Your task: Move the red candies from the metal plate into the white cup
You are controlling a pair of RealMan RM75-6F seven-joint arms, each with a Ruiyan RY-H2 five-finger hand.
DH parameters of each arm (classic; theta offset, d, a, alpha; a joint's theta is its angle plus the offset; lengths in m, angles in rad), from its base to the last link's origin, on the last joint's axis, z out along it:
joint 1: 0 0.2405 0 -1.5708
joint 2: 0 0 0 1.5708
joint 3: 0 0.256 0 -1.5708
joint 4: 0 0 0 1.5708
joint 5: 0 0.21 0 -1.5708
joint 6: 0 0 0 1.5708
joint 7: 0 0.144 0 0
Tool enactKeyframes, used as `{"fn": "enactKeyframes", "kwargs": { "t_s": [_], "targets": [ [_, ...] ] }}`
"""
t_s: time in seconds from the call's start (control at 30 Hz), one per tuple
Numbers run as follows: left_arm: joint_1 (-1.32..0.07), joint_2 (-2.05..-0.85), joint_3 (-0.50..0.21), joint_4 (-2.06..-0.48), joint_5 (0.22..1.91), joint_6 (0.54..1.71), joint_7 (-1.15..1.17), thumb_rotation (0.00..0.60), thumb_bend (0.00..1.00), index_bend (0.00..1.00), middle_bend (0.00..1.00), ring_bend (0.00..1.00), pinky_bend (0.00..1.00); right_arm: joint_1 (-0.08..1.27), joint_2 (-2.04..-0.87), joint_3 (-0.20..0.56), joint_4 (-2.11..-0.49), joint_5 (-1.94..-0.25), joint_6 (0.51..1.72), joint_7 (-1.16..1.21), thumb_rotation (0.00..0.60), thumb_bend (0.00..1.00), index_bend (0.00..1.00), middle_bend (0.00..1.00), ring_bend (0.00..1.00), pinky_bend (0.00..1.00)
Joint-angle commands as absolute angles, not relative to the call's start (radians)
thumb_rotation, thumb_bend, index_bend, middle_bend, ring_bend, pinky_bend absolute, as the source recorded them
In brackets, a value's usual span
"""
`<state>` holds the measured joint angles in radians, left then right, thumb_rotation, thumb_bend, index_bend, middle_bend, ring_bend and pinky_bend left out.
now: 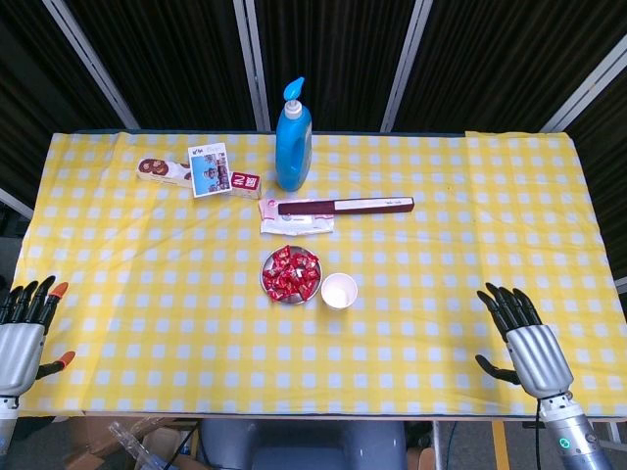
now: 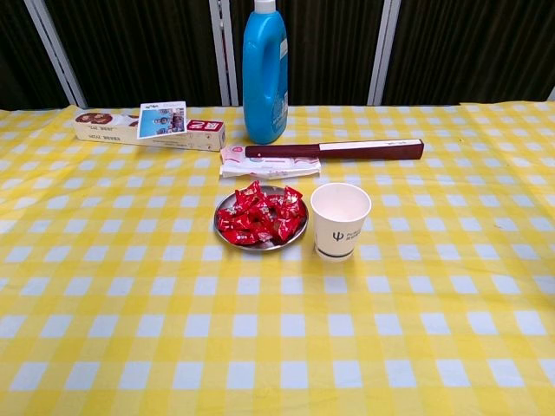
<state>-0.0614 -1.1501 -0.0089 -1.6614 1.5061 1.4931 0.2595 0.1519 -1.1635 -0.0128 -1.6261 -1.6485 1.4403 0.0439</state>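
Note:
Several red candies [image 1: 291, 272] [image 2: 259, 217] lie heaped on a small metal plate [image 1: 266, 285] [image 2: 227, 238] near the table's middle. A white paper cup [image 1: 339, 291] [image 2: 340, 221] stands upright just right of the plate, with nothing visible inside. My left hand [image 1: 24, 331] hovers at the table's near left corner with its fingers spread, holding nothing. My right hand [image 1: 524, 337] sits at the near right edge, fingers also apart and empty. Both hands are far from the plate and cup. The chest view shows neither hand.
A blue pump bottle [image 1: 293, 142] [image 2: 264, 74] stands behind the plate. A long dark red box [image 1: 345, 206] [image 2: 338, 149] and a white packet [image 1: 296, 222] [image 2: 269, 165] lie between bottle and plate. A snack box with a card [image 1: 201, 173] [image 2: 147, 127] lies at the back left.

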Motion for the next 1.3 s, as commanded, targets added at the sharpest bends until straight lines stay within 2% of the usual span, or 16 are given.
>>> {"fn": "enactKeyframes", "kwargs": {
  "t_s": [0.03, 0.43, 0.5, 0.53, 0.6, 0.67, 0.77, 0.87, 0.93, 1.03, 1.1, 1.3],
  "targets": [
    [-0.061, -1.151, -0.008, -1.661, 1.506, 1.492, 0.262, 0.6, 0.07, 0.0, 0.0, 0.0, 0.0, 0.152, -1.164, -0.013, -1.626, -1.648, 1.44, 0.044, 0.6, 0.28, 0.0, 0.0, 0.0, 0.0],
    [-0.065, -1.145, -0.011, -1.682, 1.502, 1.484, 0.23, 0.6, 0.07, 0.0, 0.0, 0.0, 0.01, 0.149, -1.162, -0.014, -1.634, -1.645, 1.441, 0.052, 0.6, 0.28, 0.0, 0.0, 0.0, 0.0],
    [-0.071, -1.144, -0.016, -1.684, 1.506, 1.483, 0.22, 0.6, 0.07, 0.0, 0.0, 0.0, 0.06, 0.15, -1.16, -0.016, -1.636, -1.645, 1.438, 0.054, 0.6, 0.28, 0.0, 0.0, 0.0, 0.0],
    [-0.079, -1.144, -0.023, -1.689, 1.505, 1.477, 0.218, 0.6, 0.07, 0.0, 0.0, 0.01, 0.13, 0.151, -1.159, -0.016, -1.638, -1.645, 1.435, 0.056, 0.6, 0.28, 0.0, 0.0, 0.0, 0.0],
    [-0.095, -1.145, -0.035, -1.697, 1.501, 1.462, 0.226, 0.6, 0.08, 0.0, 0.0, 0.09, 0.26, 0.154, -1.158, -0.016, -1.64, -1.642, 1.429, 0.064, 0.6, 0.28, 0.0, 0.0, 0.0, 0.0],
    [-0.125, -1.144, -0.055, -1.715, 1.488, 1.429, 0.249, 0.6, 0.1, 0.0, 0.0, 0.32, 0.46, 0.158, -1.155, -0.013, -1.642, -1.634, 1.42, 0.08, 0.6, 0.28, 0.0, 0.0, 0.0, 0.0],
    [-0.189, -1.149, -0.104, -1.755, 1.452, 1.365, 0.292, 0.6, 0.12, 0.0, 0.01, 0.59, 0.68, 0.166, -1.15, -0.009, -1.646, -1.623, 1.404, 0.103, 0.6, 0.28, 0.0, 0.0, 0.0, 0.0],
    [-0.261, -1.161, -0.155, -1.801, 1.377, 1.273, 0.324, 0.6, 0.14, 0.01, 0.08, 0.72, 0.78, 0.17, -1.145, -0.01, -1.651, -1.62, 1.395, 0.119, 0.6, 0.28, 0.0, 0.0, 0.0, 0.0],
    [-0.322, -1.172, -0.194, -1.83, 1.302, 1.193, 0.357, 0.6, 0.16, 0.04, 0.12, 0.77, 0.82, 0.173, -1.141, -0.01, -1.656, -1.621, 1.392, 0.131, 0.6, 0.28, 0.0, 0.0, 0.0, 0.0],
    [-0.432, -1.191, -0.25, -1.855, 1.166, 1.059, 0.423, 0.6, 0.21, 0.1, 0.13, 0.8, 0.84, 0.178, -1.139, -0.01, -1.658, -1.621, 1.383, 0.137, 0.6, 0.28, 0.0, 0.0, 0.0, 0.0],
    [-0.495, -1.206, -0.273, -1.854, 1.099, 0.998, 0.476, 0.6, 0.22, 0.1, 0.13, 0.81, 0.84, 0.181, -1.138, -0.01, -1.661, -1.616, 1.375, 0.143, 0.6, 0.28, 0.0, 0.0, 0.0, 0.0],
    [-0.684, -1.313, -0.298, -1.791, 0.88, 0.908, 0.67, 0.6, 0.22, 0.1, 0.13, 0.81, 0.84, 0.187, -1.129, -0.003, -1.668, -1.594, 1.359, 0.166, 0.6, 0.28, 0.0, 0.0, 0.0, 0.0]
  ]
}}
